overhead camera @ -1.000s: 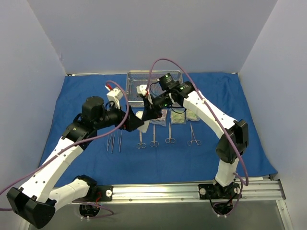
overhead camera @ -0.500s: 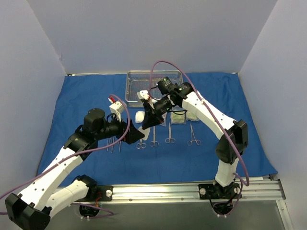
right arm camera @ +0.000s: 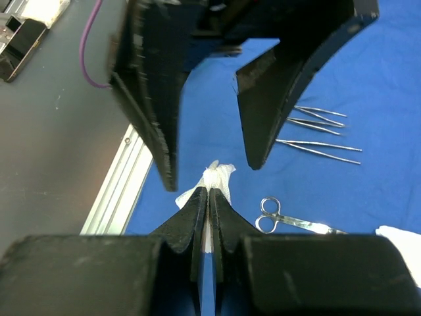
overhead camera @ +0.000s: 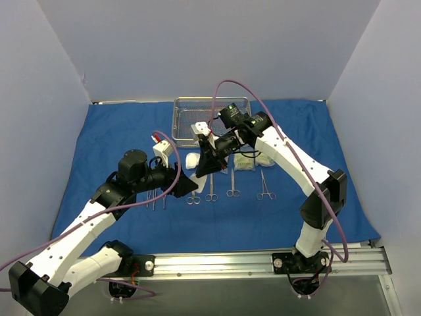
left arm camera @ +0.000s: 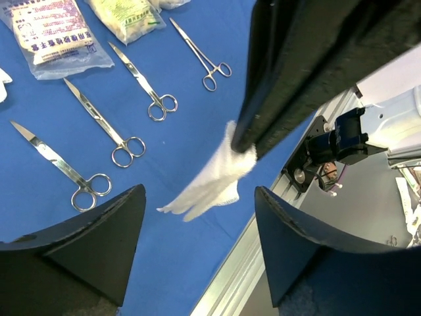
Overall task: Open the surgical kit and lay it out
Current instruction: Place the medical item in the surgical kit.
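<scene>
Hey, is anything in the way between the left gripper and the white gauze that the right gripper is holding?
Nothing visible. The gauze hangs free from the shut right gripper, above the blue drape. The open left gripper flanks it, with only air between its fingers and the cloth.

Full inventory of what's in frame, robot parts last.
blue cloth: 1, blue, covering the table
wire-mesh tray: 1, steel, far centre of cloth
ring-handled instruments: 4, steel, row on cloth
tweezers: at least 2, steel, left-arm side of that row
packets: at least 2, clear, beyond the row
loose gauze pad: 1, white, on cloth near tray
held gauze: 1, white, pinched above the cloth
right gripper: 1, black, shut on held gauze
left gripper: 1, black, open, fingers flanking held gauze
arms: 2, white and black, near edge
</scene>
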Motion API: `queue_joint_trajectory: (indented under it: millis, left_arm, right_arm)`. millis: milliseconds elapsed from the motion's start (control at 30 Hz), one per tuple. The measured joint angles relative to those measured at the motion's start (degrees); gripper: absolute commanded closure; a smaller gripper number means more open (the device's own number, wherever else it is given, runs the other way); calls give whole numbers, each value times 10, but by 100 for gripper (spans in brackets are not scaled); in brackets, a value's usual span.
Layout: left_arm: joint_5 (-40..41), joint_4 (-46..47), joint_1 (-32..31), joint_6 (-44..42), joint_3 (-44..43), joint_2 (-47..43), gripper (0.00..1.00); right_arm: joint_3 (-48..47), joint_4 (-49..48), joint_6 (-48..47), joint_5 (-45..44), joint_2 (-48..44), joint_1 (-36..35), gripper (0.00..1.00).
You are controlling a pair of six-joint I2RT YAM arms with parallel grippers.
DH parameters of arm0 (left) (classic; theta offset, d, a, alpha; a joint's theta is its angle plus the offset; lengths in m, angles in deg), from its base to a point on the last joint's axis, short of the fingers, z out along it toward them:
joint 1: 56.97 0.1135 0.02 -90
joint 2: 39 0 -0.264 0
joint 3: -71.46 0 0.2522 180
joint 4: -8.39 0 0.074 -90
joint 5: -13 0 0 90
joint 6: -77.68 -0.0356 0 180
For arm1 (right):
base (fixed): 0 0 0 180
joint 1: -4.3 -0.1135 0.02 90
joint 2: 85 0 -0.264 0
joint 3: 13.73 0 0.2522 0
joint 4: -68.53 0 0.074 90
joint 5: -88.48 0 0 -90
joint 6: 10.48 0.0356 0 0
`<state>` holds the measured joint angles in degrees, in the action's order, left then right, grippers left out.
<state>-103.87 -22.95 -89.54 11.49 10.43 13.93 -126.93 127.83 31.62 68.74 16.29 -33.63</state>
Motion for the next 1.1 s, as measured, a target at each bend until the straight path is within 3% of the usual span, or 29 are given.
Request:
queue_joint_trajectory:
  millis: [367,567,733,767,833,933,1000,1033,1100]
  left_arm:
    - [-26,37,0,3,7,0,42]
    - [-50,55,0,13,13,3,75]
    - [-46,54,-1,14,13,4,79]
    - [-42,54,-1,14,13,3,80]
    - [-28,51,-1,15,13,2,83]
    - [6,40,-1,18,13,1,84]
    - [37,30,0,22,13,6,87]
    - [51,26,1,25,13,12,87]
    - [74,17,8,26,12,29,88]
  right_arm:
    - [0,6,-4,11,-8,0,100]
    - [0,6,-4,12,-8,0,100]
    - [0,-2,11,9,-9,0,95]
    - [5,-19,29,1,-12,0,79]
    - [19,-55,73,-21,-22,0,68]
    - [76,-157,177,-110,-63,0,40]
    - [104,-211,255,-206,-91,0,7]
    - [112,-235,289,-251,-102,2,0]
    - [122,-284,361,-342,-120,18,0]
